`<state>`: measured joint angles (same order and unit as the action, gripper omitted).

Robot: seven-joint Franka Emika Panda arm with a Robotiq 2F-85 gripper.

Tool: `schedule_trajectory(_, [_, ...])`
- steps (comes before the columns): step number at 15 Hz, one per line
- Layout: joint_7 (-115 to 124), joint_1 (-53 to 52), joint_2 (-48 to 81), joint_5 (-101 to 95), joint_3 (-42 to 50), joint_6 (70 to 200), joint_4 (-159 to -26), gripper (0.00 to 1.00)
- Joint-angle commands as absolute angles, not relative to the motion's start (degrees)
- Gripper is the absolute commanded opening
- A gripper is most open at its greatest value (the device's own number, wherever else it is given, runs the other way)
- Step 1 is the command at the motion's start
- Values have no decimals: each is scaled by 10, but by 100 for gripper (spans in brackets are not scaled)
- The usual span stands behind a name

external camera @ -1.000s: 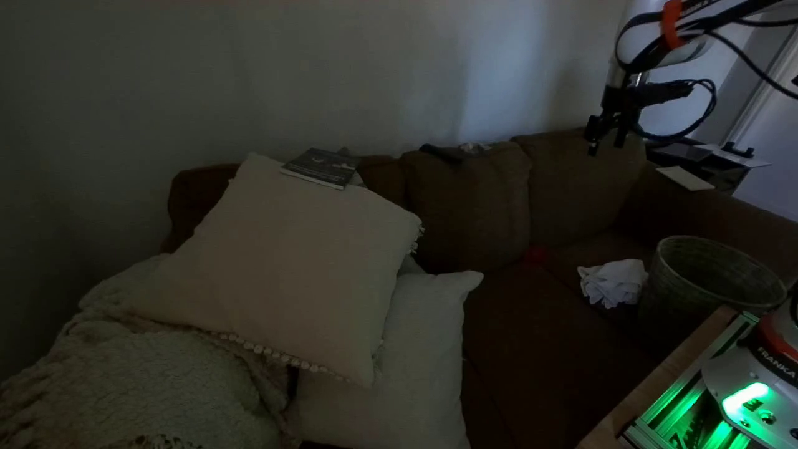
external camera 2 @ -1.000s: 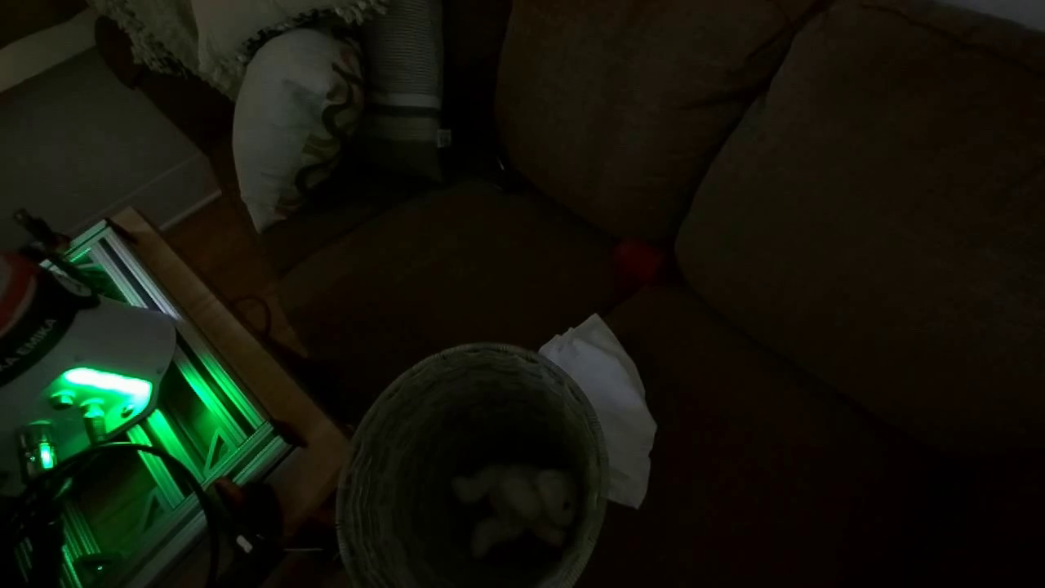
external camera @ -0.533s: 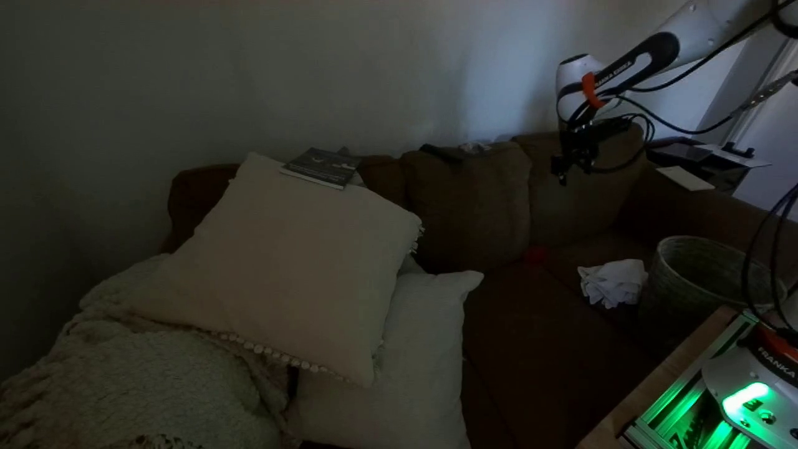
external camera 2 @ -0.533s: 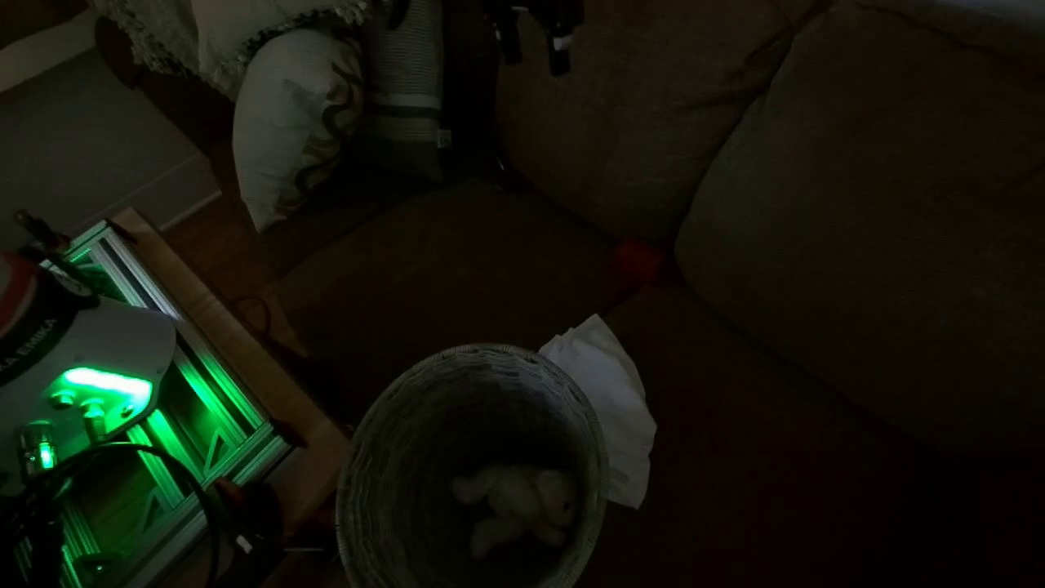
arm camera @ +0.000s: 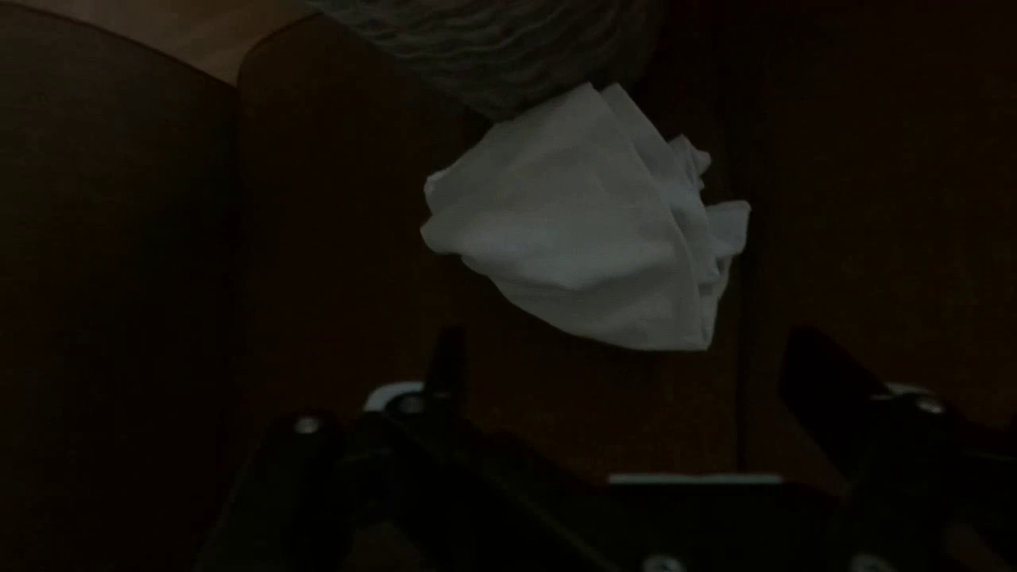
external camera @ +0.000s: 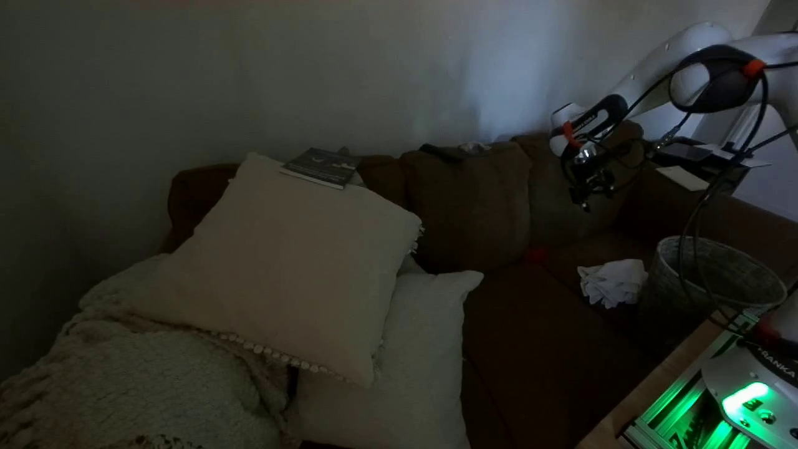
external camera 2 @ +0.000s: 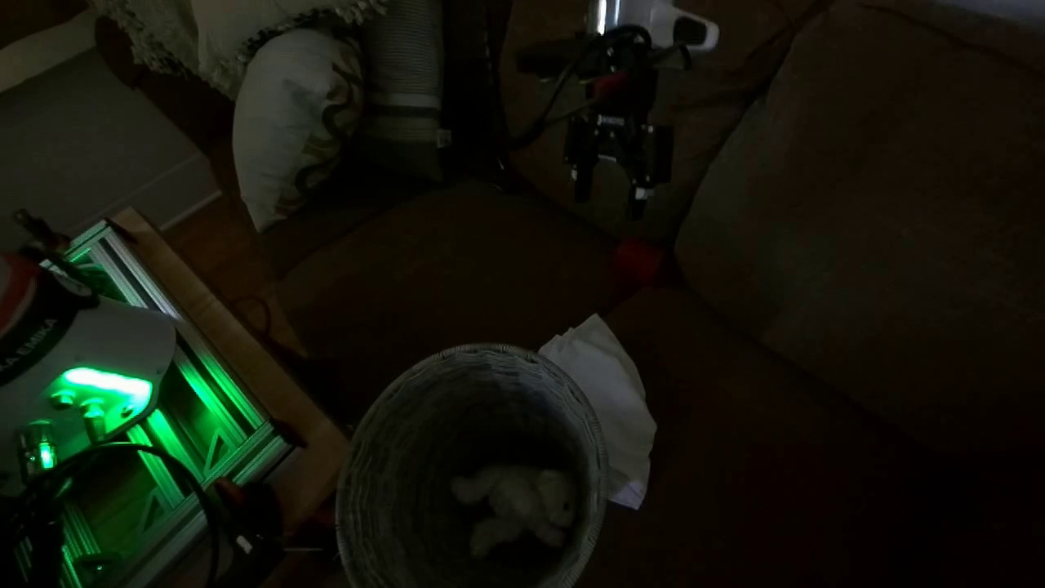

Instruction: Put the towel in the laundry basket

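Observation:
The white towel lies crumpled on the brown sofa seat; it shows in both exterior views [external camera: 613,284] [external camera 2: 614,400] and in the wrist view [arm camera: 568,222]. The round woven basket [external camera: 670,305] stands right beside the towel. It hides part of the towel in an exterior view [external camera 2: 359,482], and its side shows at the top of the wrist view [arm camera: 516,56]. My gripper [external camera: 585,202] hangs in the air above the sofa, apart from the towel. Its fingers are spread and empty in an exterior view [external camera 2: 608,204] and in the wrist view [arm camera: 628,345].
A pale stuffed animal [external camera 2: 522,506] lies inside the basket. A red object [external camera 2: 638,263] sits where the back cushions meet the seat. Large white pillows [external camera: 287,268] and a fluffy blanket [external camera: 143,386] cover the sofa's far end. The robot base [external camera: 748,386] stands near the basket.
The arm has come down and reached out over the sofa. The gripper has entered an exterior view from its top edge and moved lower, nearer the towel. Towel and basket have not moved.

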<state>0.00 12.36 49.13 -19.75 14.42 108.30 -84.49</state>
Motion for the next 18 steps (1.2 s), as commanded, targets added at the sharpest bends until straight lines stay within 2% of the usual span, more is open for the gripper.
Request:
schedule_trajectory(1, [-16, 136, 522, -198, 145, 1055, -815, 100])
schedule_trajectory(6, [-19, 136, 537, -198, 146, 1053, -796, 100])
schedule_trajectory(9, [-103, 156, 534, -219, 136, 1114, -840, 100])
schedule_trajectory(14, [-245, 232, 597, -238, 136, 1347, -883, 100])
schedule_trajectory(16, [-320, 269, 635, -227, 122, 1389, -866, 100])
schedule_trajectory(18, [-384, 288, 658, -227, 117, 1366, -856, 100])
